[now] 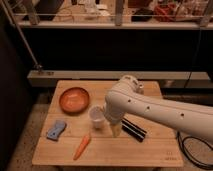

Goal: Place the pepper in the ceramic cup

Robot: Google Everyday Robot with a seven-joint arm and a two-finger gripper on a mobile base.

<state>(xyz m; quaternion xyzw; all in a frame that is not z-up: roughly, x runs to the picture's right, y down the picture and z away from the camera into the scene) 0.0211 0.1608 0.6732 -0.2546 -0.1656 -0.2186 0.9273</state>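
Note:
The pepper (82, 147), slim and orange-red, lies on the wooden table (150, 150) near its front left edge. Up and to its right stands the small white ceramic cup (96, 116), upright. My white arm reaches in from the right and bends down over the middle of the table. My gripper (115, 131) hangs just right of the cup and close above the table, pointing down. It is open and holds nothing. The pepper lies about a hand's width to its lower left.
A round orange bowl (74, 99) sits at the back left of the table. A small blue-grey object (56, 129) lies at the left edge. A black bar-like thing (134, 129) lies just right of the gripper. Dark cables (192, 150) coil on the floor at right.

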